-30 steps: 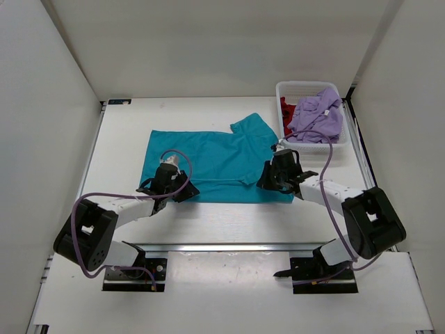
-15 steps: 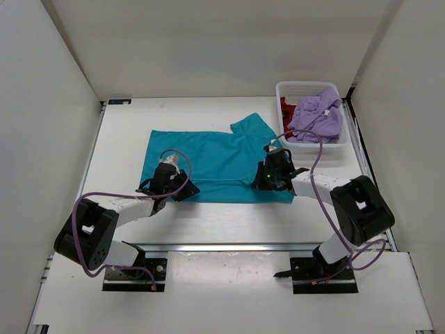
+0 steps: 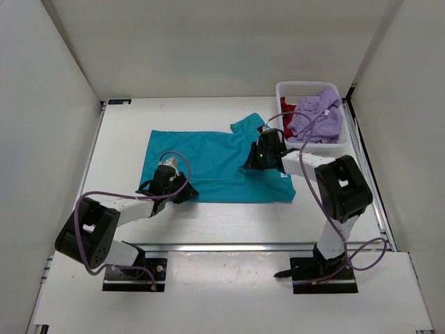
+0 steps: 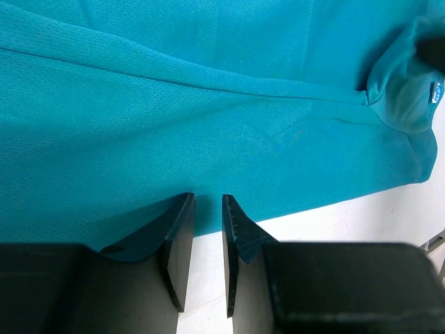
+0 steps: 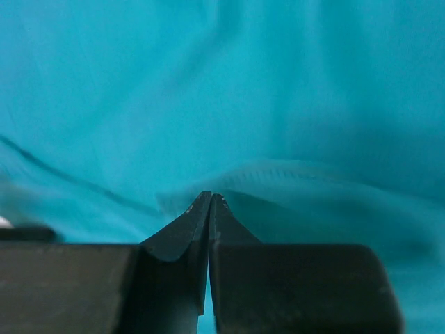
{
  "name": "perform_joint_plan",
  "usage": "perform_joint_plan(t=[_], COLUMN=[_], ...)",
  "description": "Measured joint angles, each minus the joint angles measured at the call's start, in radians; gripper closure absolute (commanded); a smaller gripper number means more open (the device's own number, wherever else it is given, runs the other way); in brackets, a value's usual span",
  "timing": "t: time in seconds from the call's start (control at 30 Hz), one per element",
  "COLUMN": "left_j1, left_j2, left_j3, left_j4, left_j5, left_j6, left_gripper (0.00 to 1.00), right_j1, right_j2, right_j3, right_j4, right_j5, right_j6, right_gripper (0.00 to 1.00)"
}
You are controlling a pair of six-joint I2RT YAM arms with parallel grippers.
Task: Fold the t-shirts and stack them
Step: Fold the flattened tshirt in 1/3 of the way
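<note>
The right gripper (image 5: 210, 198) has its jaws pressed together right at a raised ridge of hem, and it looks to be pinching that fold of the teal t-shirt (image 3: 208, 156). From above, it sits toward the shirt's 2 o'clock, just below the sleeve. The left gripper (image 4: 206, 202) rests at the shirt's 7 o'clock edge with its fingers a narrow slit apart. White table shows through the slit, and I see no cloth caught between them.

The teal shirt lies spread flat across the middle of the table (image 3: 125, 139), with a long crease running through its near half. To fold it well, I'd say the right arm should carry its pinch low and straight toward 9 o'clock so the layer lands square. The left should pin or grip the near hem first, or the whole shirt may slide.

At 1 o'clock on the table stands the white basket (image 3: 280, 86). The lavender t-shirt (image 3: 316, 115) is heaped inside it and spills over the rim, and the dark red t-shirt (image 3: 286, 110) is tucked at its 9 o'clock side.
</note>
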Motion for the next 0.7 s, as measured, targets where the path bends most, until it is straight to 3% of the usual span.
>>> perform_joint_plan(t=[0.17, 0.43, 0.7], left_j1=[-0.006, -0.077, -0.028], left_j2=[-0.001, 0.011, 0.078], left_j3=[0.0, 0.055, 0.086], left_j4=[-0.003, -0.034, -0.033], left_j5=[-0.006, -0.047, -0.032], left_j6=[0.001, 0.015, 0.019], left_gripper=[0.65, 0.66, 0.67], right_j1=[-0.003, 0.051, 0.119], right_j2=[0.029, -0.253, -0.235], right_j3=[0.106, -0.159, -0.272], right_j4=[-0.016, -0.006, -0.013], right_j5=[0.02, 0.06, 0.074], right_j6=[-0.026, -0.037, -0.036], right_gripper=[1.0, 1.0, 1.0])
